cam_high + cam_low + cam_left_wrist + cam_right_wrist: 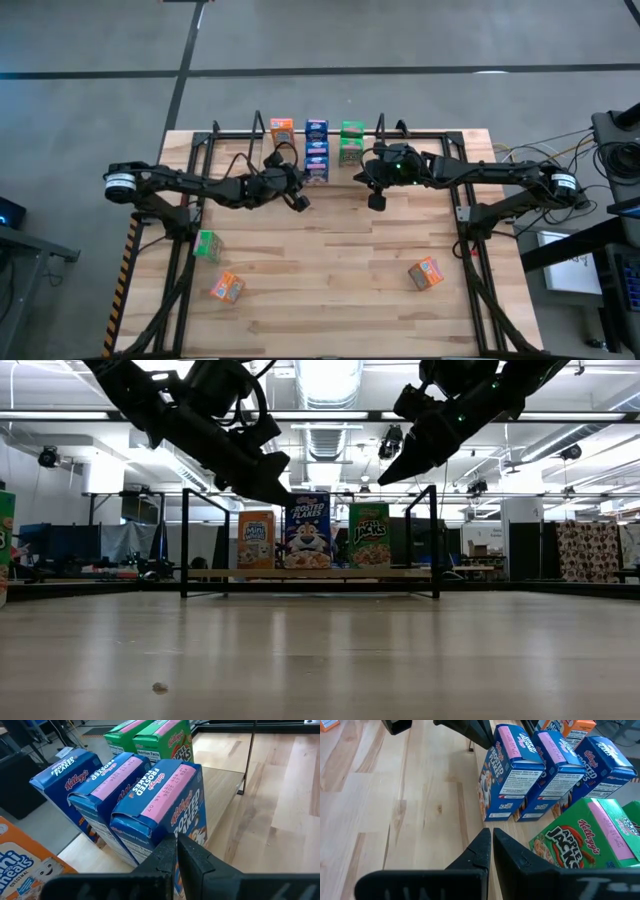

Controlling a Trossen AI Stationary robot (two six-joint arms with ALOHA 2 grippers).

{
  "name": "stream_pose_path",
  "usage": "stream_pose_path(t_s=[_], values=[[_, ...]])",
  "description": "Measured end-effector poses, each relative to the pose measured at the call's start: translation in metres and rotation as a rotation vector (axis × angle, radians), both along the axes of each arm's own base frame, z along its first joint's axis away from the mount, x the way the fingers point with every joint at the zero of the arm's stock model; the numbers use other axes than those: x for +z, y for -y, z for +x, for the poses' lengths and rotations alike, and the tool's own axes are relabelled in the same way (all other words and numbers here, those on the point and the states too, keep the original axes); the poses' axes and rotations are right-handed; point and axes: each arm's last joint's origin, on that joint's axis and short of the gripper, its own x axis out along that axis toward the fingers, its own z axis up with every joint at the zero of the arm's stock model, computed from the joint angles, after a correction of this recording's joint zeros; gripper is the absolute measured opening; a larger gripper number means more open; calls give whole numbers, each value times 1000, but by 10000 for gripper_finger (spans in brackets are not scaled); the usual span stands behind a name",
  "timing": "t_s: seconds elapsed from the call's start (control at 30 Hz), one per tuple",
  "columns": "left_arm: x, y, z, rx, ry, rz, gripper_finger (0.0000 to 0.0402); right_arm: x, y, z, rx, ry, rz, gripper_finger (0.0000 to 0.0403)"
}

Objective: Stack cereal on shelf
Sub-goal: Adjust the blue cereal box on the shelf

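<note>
A: Nearest the worktop's (330, 270) front edge, what is loose?

B: Three cartons lie off the shelf: an orange Mini-Wheats box (227, 288) near the front left, a green Apple Jacks box (206, 245) just behind it, and another orange box (426, 273) at front right, well apart from those two.

A: And the hands?

B: Both hang above the middle, just short of the shelf (310, 572). The left hand (299, 202) has its fingers pressed together, holding nothing, its tip by the front Frosted Flakes box (165, 805). The right hand (377, 201) is likewise closed and empty, beside the front Apple Jacks carton (580, 840).

A: Farther back?

B: On the shelf stand three rows: orange (282, 130) on the left, three blue in a file (317, 150), two green (350, 142) on the right.

A: How would a loose box handle?

B: I judge it light and hollow, thin card that dents under a hard squeeze and slips on its glossy print. Best taken across two opposite flat faces near mid-height, fingers square to the sides, not on the flap end.
</note>
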Motion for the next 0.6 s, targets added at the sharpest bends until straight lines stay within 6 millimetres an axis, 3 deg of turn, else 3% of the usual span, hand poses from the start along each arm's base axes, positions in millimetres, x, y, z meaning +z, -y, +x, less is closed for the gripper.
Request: stream_pose_path(t_s=[0.6], values=[[0, 3, 1, 4, 26, -32, 0, 0, 0, 0, 0, 0, -1, 9]])
